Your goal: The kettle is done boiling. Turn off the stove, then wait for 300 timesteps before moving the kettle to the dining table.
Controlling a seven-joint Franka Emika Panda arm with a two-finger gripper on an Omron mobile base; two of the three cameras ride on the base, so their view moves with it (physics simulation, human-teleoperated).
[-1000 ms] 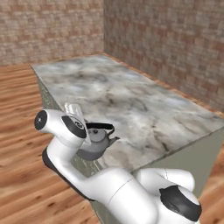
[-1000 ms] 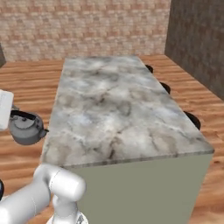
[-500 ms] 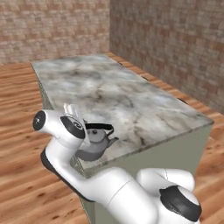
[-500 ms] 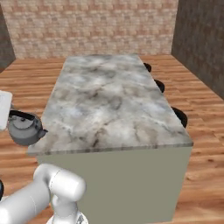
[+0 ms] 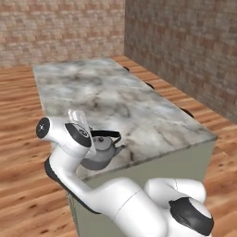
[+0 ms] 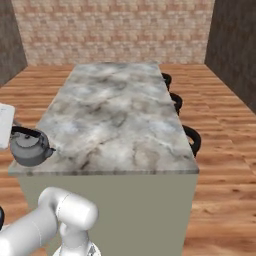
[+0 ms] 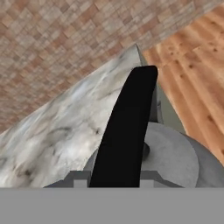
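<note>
Grey squat metal kettle (image 5: 98,155) is carried lower left of frame, over the marble dining table (image 5: 129,106) corner; gripper (image 5: 95,141) clamped on its thin black arched handle (image 7: 124,131). Rigid, probably swing-prone; handle top judged best hold.

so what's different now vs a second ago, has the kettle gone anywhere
The whole picture has shifted in both base views, so the base drove; the dining table now sits squarer ahead in the right base view. The kettle kept its place beside the arm, its handle rising from between the gripper's fingers, at the table's near corner. Nothing was let go.
</note>
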